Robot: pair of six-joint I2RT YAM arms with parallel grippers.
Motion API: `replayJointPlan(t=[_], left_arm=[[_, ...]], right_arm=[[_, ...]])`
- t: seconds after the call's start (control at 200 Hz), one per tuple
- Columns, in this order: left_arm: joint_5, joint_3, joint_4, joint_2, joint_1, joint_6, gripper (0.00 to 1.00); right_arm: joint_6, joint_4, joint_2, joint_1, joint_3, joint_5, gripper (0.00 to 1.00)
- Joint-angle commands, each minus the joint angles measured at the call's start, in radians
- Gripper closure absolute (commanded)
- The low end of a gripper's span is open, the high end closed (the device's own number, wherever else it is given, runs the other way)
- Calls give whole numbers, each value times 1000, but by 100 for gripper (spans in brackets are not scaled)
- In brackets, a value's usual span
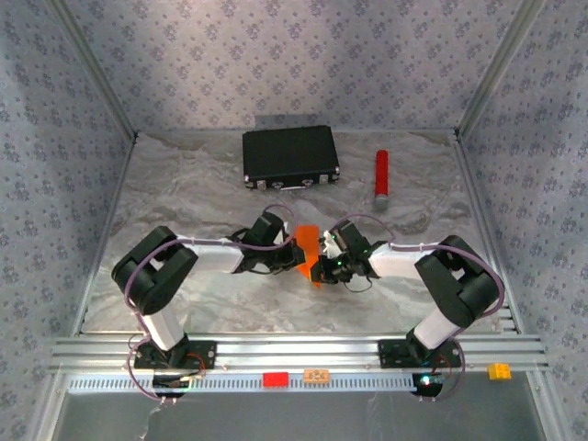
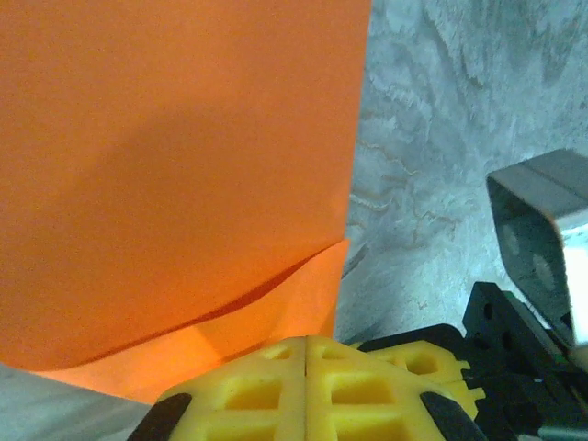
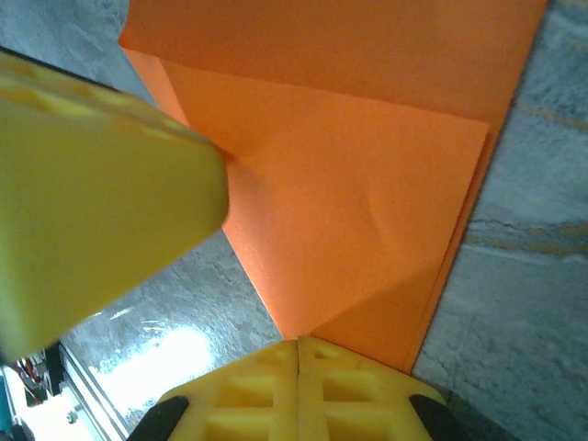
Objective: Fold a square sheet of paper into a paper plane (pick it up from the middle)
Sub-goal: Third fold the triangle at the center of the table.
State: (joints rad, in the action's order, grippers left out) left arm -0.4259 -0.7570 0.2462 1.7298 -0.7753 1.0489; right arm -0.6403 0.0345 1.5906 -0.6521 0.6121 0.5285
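Observation:
The square sheet of paper (image 1: 308,241) is bright orange, folded into layers with a slanted crease, and lying on the middle of the table between both arms. My left gripper (image 1: 299,261) is shut on its lower edge; in the left wrist view the paper (image 2: 175,165) runs down into the closed yellow fingertips (image 2: 266,367). My right gripper (image 1: 320,268) is shut on a lower corner of the same paper (image 3: 349,184), which ends between its closed yellow fingertips (image 3: 335,367). The two grippers sit almost touching: the left finger (image 3: 92,184) looms blurred in the right wrist view.
A black case (image 1: 290,156) lies at the back of the table and a red cylinder (image 1: 380,175) to its right. Along the front rail (image 1: 294,349) sit small red (image 1: 275,378), orange (image 1: 317,375) and yellow (image 1: 499,370) blocks. Patterned walls close in three sides.

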Motion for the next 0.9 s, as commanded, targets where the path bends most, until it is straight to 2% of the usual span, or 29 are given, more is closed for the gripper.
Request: replayJointPlan(t=[0.0,0.175,0.894], left_arm=[[21,-15,-17,36,1,6,96],[63,29,-20,30,32,18,97],[4,92,29,21,170,-63,96]], right_arm=[[-12,-101,46,-3,-32,-58,98],[-9,-108,50,-3,-42,-65,100],[-5,-104,80,-2,-45,-58,100]])
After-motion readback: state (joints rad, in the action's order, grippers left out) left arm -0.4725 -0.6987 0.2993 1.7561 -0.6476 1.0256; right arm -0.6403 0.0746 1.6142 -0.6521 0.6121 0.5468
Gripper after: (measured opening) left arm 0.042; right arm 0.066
